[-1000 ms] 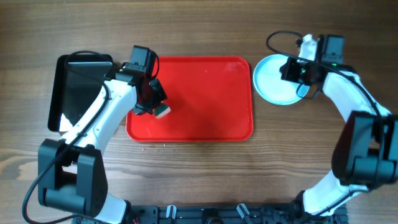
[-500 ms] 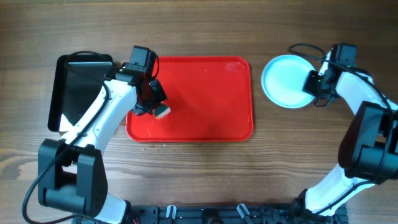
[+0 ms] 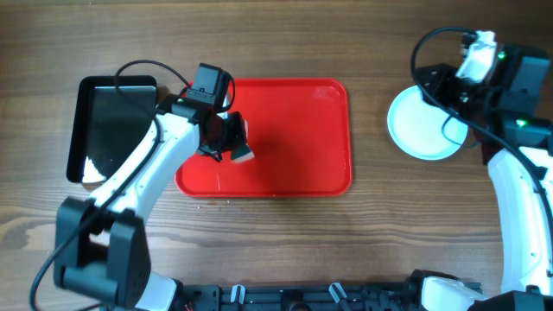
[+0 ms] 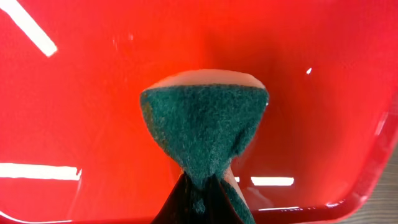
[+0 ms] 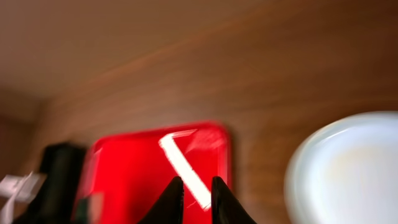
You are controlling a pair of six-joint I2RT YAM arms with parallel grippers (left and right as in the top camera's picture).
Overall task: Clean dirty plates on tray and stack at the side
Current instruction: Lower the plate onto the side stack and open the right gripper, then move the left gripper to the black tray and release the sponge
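My left jaws are pinched tight across the middle of the sponge point(image 4: 202, 124), green scouring face toward the wrist camera, over the left part of the tray point(image 3: 294, 130). My right jaws are nearly closed, only a slit between them, with nothing in them. They hang above the far side of the plates point(image 3: 425, 130).

The plates show as one pale round on the table, well right of the tray. From above I cannot tell how many lie in it. No plate is on the red surface, so I judge the stacking close to done.

The risks I see:
- I grip the sponge only by its middle, so a quick swing could pull it loose.
- Held low, it could catch the tray's rim on the way to the black tray point(image 3: 112, 121).
- My right arm and its looping cable are high above the plates, but a careless descent could knock them.
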